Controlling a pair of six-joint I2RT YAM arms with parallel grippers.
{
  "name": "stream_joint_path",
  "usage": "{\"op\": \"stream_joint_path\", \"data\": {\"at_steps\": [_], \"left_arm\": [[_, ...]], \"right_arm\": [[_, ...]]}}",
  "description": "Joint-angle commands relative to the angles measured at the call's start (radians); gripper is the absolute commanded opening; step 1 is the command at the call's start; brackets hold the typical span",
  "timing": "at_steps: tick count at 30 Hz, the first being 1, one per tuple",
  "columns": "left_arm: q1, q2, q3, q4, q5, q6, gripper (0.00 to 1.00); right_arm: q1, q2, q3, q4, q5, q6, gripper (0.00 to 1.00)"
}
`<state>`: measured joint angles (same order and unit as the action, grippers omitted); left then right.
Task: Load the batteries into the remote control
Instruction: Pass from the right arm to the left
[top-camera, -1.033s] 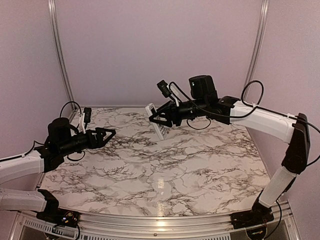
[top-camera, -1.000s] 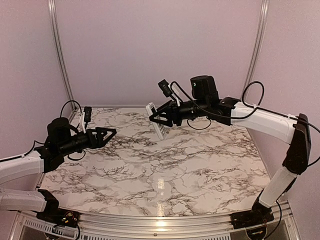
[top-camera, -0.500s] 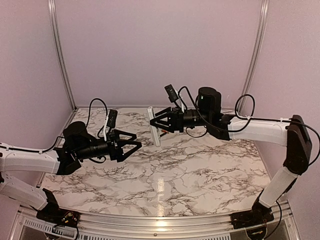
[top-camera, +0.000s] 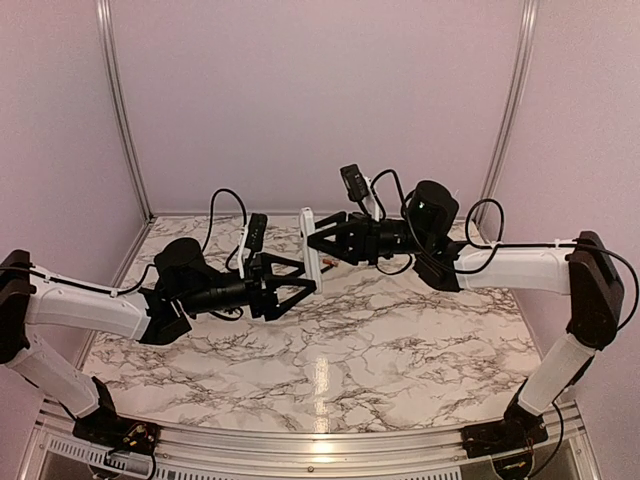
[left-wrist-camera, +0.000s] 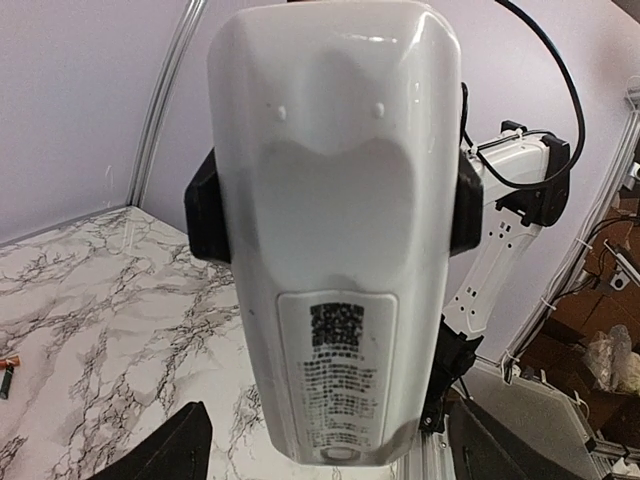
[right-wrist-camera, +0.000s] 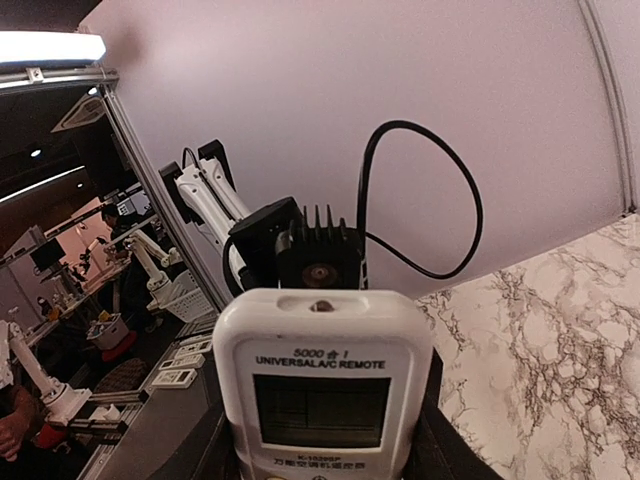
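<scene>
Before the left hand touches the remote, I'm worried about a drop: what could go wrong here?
1. The remote control hangs in the air, pinched only by the right hand; a push from the open left hand could twist it loose.
2. The batteries lie on the table, and neither hand holds one, so loading needs another reach.

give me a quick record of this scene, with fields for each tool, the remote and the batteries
right tool: shut on the remote control, holding it upright
remote facing: labelled back toward the left wrist camera, display toward the right wrist camera
left tool: open, empty, aimed at the remote's back, not gripping it
batteries: lying on the marble table, away from both tools
task state: batteries not yet picked up
</scene>
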<state>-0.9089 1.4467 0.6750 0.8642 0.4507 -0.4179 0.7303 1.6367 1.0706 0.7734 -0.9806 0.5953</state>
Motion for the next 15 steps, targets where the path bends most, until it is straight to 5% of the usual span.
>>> {"op": "stream_joint_path", "data": {"at_steps": [1,15], "left_arm": [[-0.011,0.024,0.041,0.062,-0.022,0.012,0.83],[-0.039,0.112,0.113,0.122,0.006,0.019,0.54]], "right_arm": [[-0.007,-0.003,-0.007,0.092,-0.026,0.055,0.08],[-0.014,0.042,0.012,0.124,-0.046,0.068,0.08]]}}
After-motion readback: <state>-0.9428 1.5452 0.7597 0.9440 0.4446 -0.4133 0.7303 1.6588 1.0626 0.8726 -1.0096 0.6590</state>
